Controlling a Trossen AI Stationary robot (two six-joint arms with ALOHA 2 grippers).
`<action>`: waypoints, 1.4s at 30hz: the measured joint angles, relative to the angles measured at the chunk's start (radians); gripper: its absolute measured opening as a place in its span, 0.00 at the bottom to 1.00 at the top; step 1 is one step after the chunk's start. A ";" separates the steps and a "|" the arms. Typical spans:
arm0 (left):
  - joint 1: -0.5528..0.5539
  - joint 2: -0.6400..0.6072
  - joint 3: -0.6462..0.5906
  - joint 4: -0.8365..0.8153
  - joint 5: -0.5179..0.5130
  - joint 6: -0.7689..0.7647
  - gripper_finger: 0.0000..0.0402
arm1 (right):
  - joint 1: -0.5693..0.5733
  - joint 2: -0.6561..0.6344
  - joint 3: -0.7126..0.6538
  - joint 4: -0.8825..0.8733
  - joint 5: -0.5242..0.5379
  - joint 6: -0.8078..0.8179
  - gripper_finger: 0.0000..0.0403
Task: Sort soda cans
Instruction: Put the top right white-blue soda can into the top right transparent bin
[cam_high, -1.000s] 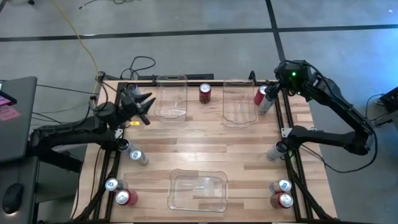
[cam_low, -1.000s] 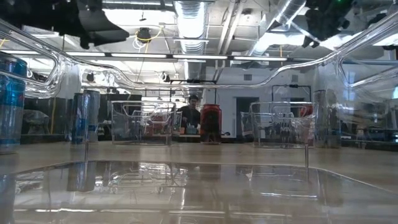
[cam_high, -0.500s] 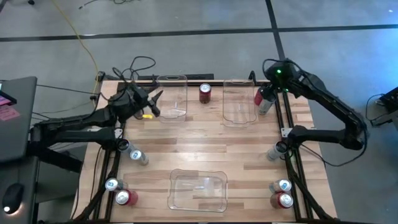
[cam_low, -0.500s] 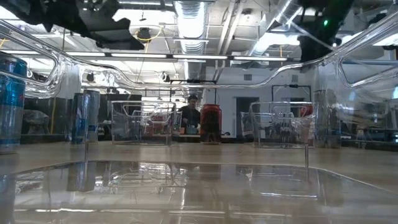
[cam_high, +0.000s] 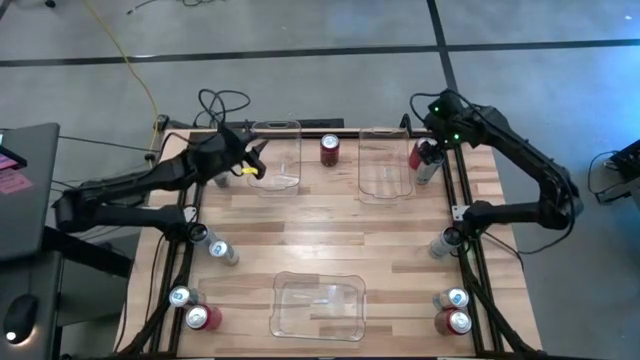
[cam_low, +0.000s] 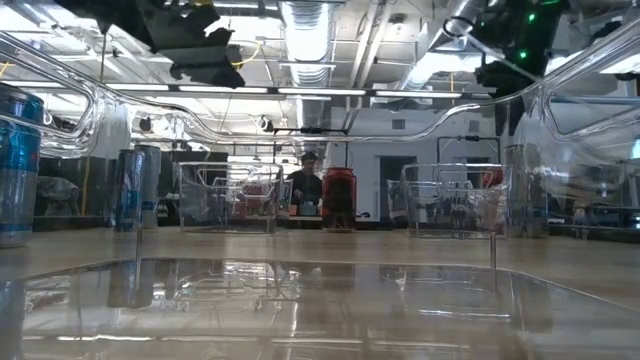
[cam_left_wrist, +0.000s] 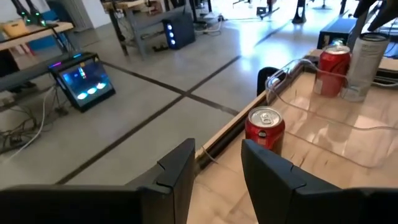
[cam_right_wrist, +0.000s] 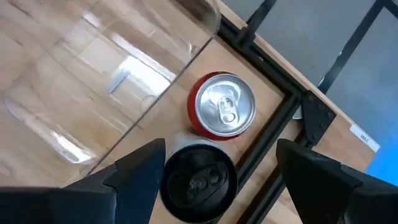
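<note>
The left arm has swung toward the table's far edge and the right gripper has come down since the earlier frames. Left gripper (cam_high: 252, 160) now hangs over the near-left rim of the far-left clear bin (cam_high: 276, 155), fingers (cam_left_wrist: 180, 171) a narrow gap apart and holding nothing; beyond them stands a red can (cam_left_wrist: 265, 128) on the wood between the two far bins. Right gripper (cam_right_wrist: 217, 180) hovers above the far-right corner, jaws spread wide and empty, directly over a dark grey can (cam_right_wrist: 199, 180) that touches a second red can (cam_right_wrist: 224, 113) beside the far-right bin (cam_high: 385, 165). Other cans remain near the table's (cam_high: 330, 240) side rails.
</note>
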 joint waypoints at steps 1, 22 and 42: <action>0.000 0.011 0.005 0.002 0.000 0.012 0.32 | -0.002 0.002 0.001 -0.004 0.000 0.005 0.81; 0.000 0.043 0.014 -0.043 -0.003 0.072 0.32 | -0.004 0.053 -0.003 -0.105 -0.047 0.145 0.81; -0.001 0.043 0.013 -0.106 -0.002 0.025 0.32 | -0.016 0.146 -0.091 -0.081 -0.050 0.144 0.81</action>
